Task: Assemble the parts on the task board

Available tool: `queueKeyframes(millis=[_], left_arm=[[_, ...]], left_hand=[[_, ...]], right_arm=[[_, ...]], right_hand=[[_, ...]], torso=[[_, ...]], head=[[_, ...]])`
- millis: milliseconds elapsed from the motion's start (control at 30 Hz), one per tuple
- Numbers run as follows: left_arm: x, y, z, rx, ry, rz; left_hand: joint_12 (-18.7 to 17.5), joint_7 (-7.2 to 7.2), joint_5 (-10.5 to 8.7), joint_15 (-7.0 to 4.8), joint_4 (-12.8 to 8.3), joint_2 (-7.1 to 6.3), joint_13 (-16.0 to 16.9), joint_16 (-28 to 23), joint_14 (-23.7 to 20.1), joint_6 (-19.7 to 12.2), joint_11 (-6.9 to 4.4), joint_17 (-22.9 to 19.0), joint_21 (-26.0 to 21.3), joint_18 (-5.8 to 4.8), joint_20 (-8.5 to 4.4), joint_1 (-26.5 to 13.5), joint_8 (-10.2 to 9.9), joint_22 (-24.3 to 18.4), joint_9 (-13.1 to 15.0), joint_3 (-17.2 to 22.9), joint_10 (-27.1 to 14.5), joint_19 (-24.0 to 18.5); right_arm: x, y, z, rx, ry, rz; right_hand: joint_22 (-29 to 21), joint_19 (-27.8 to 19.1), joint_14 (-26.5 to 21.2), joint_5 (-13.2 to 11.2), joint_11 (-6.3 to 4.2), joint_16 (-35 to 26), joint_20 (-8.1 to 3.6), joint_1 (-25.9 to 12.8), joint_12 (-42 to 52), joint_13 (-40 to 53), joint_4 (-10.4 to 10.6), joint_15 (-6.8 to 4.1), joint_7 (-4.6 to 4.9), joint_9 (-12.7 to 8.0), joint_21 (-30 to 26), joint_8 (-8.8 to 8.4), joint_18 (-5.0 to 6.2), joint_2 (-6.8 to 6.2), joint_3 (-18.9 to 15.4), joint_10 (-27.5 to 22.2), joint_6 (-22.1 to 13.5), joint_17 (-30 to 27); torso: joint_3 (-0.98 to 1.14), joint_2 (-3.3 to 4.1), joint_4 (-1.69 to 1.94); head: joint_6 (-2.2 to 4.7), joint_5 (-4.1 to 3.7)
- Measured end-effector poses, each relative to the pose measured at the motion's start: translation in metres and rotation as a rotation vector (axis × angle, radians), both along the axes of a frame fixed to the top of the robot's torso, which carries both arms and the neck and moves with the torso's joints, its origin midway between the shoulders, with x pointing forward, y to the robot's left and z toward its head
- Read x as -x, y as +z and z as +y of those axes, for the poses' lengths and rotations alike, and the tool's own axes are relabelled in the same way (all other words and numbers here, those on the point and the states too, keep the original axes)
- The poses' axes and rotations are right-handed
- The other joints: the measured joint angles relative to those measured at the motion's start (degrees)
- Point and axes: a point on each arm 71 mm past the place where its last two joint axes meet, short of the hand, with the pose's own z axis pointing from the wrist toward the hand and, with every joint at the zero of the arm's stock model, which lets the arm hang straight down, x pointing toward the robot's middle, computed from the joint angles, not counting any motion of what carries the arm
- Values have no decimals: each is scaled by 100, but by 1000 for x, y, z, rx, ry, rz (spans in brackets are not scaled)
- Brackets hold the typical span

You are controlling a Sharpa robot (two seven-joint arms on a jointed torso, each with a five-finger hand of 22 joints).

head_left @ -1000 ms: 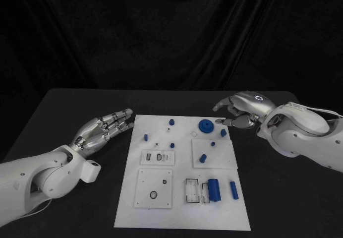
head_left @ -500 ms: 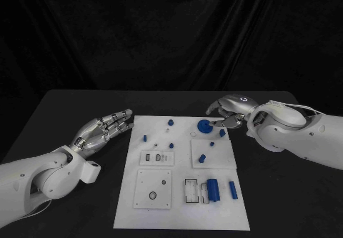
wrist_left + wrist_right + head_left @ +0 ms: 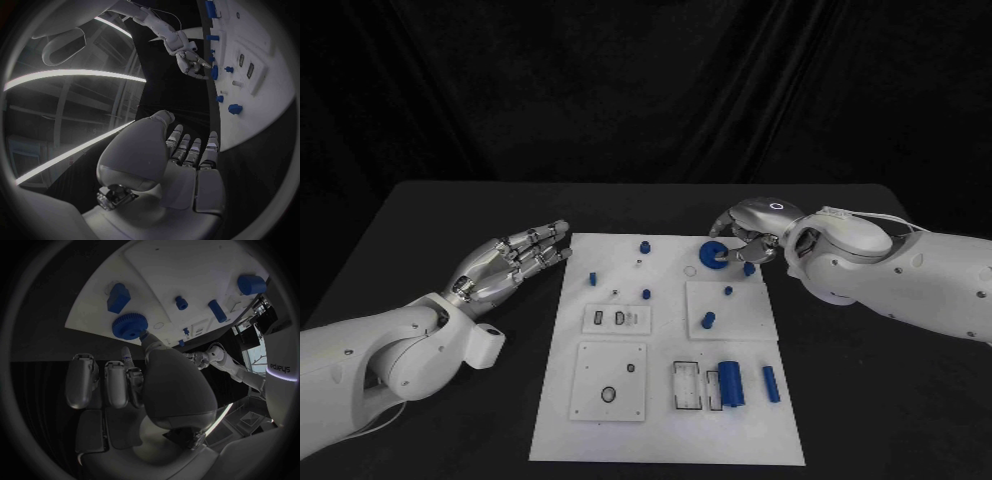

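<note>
The white task board (image 3: pixel 668 430) lies in the middle of the black table. A blue gear (image 3: pixel 713 255) rests near its far edge. My right hand (image 3: pixel 756 233) hovers over the gear from the right with its fingers bent down. My right hand's thumb tip (image 3: pixel 147 338) touches the rim of the gear (image 3: pixel 131 326), and the other fingers (image 3: pixel 106 382) stay short of it. My left hand (image 3: pixel 516 260) is off the board's left edge, palm sideways, fingers straight and holding nothing. The left wrist view shows that hand (image 3: pixel 181 155), with the right hand (image 3: pixel 190 60) by the gear (image 3: pixel 214 72).
Small blue pegs (image 3: pixel 645 245) (image 3: pixel 728 291) (image 3: pixel 708 320) stand on the far half of the board. Two blue cylinders (image 3: pixel 730 383) (image 3: pixel 772 383) lie near the front right, beside slotted white plates (image 3: pixel 612 392). A blue block (image 3: pixel 119 297) sits close to the gear.
My right hand has moved down at the gear, and its thumb now reaches the gear's rim. The left hand has not moved.
</note>
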Motion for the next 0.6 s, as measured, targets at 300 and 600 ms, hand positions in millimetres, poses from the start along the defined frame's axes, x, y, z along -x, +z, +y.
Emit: queueKeyframes(millis=[300, 600], left_arm=[[0, 0, -1, 1, -2, 0], [-1, 0, -1, 3, -7, 2]], left_hand=[[0, 0, 0, 0, 0, 0, 0, 0, 0, 0, 0, 0, 0, 0, 0, 0, 0, 0, 0, 0, 0, 0], [0, 0, 0, 0, 0, 0, 0, 0, 0, 0, 0, 0, 0, 0, 0, 0, 0, -1, 0, 0, 0, 0]], right_arm=[[-3, -4, 2, 19, 0, 9], [-4, -8, 5, 34, -1, 25]], right_hand=[[-1, 0, -15, -22, 20, 0, 0, -22, 0, -1, -8, 24, 0, 18, 0, 52, 0, -23, -21, -21, 84, 0], [-1, 0, 1, -51, 41, 0, 0, -22, 0, -1, -18, 40, 11, 48, -18, 119, 0, -23, -31, 0, 196, -1]], torso=[[-2, 1, 7], [-6, 1, 1]], head=[[-12, -15], [-16, -9]])
